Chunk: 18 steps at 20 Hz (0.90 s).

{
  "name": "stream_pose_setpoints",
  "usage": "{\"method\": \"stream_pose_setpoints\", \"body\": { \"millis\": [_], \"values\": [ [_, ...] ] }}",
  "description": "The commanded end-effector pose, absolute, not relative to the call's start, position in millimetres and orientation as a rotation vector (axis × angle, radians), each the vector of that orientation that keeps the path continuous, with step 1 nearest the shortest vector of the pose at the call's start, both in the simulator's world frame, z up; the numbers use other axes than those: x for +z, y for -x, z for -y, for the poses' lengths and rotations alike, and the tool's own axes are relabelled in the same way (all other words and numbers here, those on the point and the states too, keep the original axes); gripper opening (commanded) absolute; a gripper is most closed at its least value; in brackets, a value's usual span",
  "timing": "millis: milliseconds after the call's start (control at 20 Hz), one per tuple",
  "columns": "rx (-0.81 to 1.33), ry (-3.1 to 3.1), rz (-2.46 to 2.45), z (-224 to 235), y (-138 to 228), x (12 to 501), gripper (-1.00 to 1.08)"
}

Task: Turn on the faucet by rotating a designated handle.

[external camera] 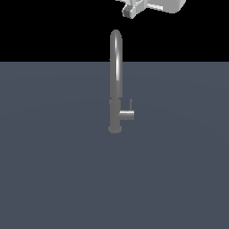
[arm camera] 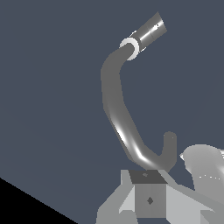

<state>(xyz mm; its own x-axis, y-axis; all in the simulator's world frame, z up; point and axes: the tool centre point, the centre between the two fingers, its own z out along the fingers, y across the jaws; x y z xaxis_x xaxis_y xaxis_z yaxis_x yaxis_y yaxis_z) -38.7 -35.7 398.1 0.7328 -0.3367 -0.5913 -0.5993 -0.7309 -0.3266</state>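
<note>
My gripper [external camera: 128, 12] sits at top centre, above the faucet [external camera: 116, 80]; finger state indeterminate. The handle [external camera: 126, 115] projects centre-frame, untouched.

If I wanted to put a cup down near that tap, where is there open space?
Bare grey surface lies on every side of the faucet: in front, and to the exterior view's left and right. The only tight spot is beside the handle, on the exterior view's right. The gripper hangs above the spout.
</note>
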Motion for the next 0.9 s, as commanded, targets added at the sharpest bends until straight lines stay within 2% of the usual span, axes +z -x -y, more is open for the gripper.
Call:
{"method": "stream_pose_setpoints", "body": {
  "millis": [0,850],
  "values": [
    [0.733,2.362,-0.749,40,27,386,-1.00],
    [1.003,1.837,-1.004,67,-41,277,-1.00]
  ]
}}
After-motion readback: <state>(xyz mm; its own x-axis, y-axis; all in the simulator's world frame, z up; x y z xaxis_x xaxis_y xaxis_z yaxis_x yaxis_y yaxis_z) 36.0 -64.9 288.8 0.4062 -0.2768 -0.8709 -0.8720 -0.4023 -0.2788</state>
